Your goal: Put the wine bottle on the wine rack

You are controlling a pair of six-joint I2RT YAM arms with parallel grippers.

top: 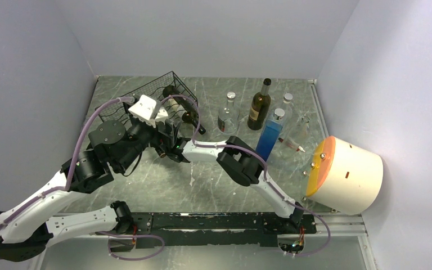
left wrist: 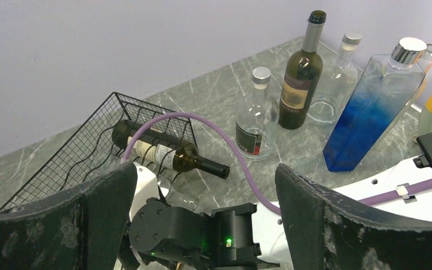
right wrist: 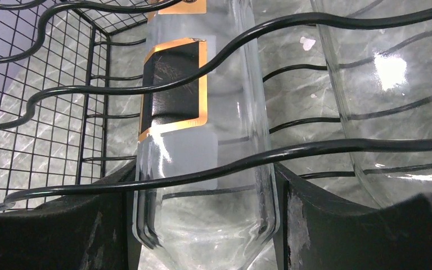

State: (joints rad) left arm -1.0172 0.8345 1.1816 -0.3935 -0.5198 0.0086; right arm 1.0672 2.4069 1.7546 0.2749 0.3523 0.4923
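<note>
- Overhead, I see the wine rack [top: 166, 84] at the far left, with my left arm [top: 62, 191] and right arm [top: 259, 180] both crowded at its near side. The spare bottles [top: 260, 104] stand well apart to its right.
- From the left wrist, the left gripper [left wrist: 202, 174] hangs near the rack, fingers wide apart and holding nothing. I judge it is a standby hand. A dark bottle [left wrist: 166, 153] lies on the lower tier.
- From the right wrist, the right gripper [right wrist: 205, 191] presses its fingers on both sides of the clear wine bottle [right wrist: 225, 129], which lies inside the rack behind wavy wires. I judge the grip stops it rolling.
</note>
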